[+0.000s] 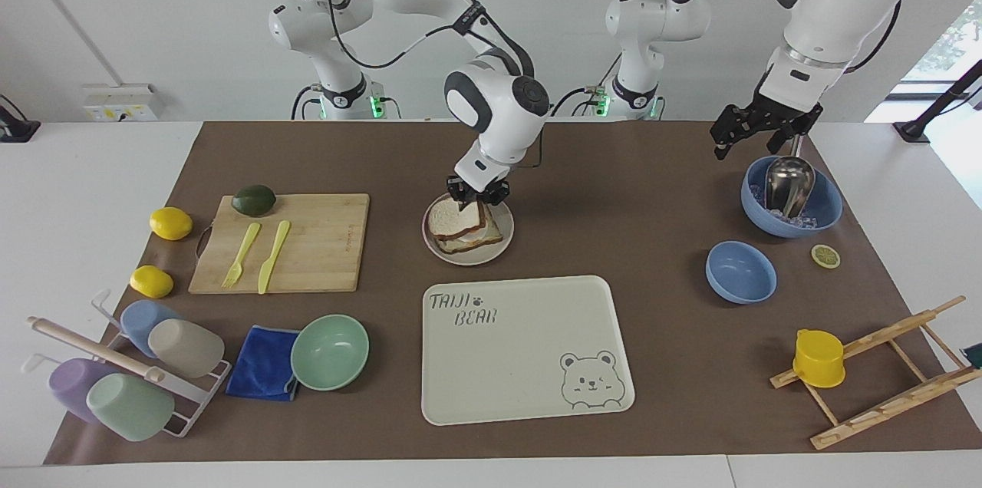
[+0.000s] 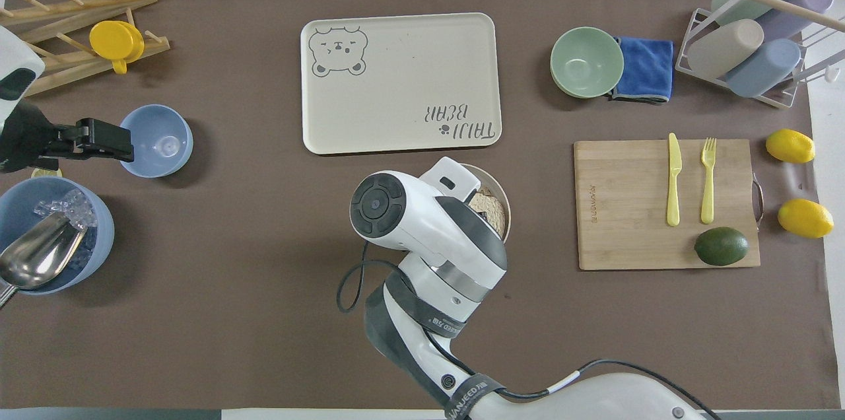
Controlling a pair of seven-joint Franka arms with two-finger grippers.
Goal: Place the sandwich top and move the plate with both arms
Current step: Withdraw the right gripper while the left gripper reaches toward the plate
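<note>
The sandwich top (image 1: 456,218), a pale speckled slice with a brown crust, lies flat on the lower toast on the plate (image 1: 502,241), which sits nearer to the robots than the bear tray (image 1: 526,347) and just beside it. The right gripper (image 1: 477,195) hangs low over the slice's edge nearest the robots; whether its fingers grip the crust or have let go cannot be told from either view, the overhead one being blocked by the arm's wrist. The left gripper (image 1: 753,136) waits with its fingers spread wide and empty, toward the left arm's end of the table from the tray, above the ice bowl (image 1: 821,215).

The bread looks light, soft and easily crushed, best pinched gently at the crust. The plate appears rigid, smooth and shallow-rimmed, likely to slip or tilt its loose stack; the sound hold is probably one gripper on each end of the rim, kept level.
</note>
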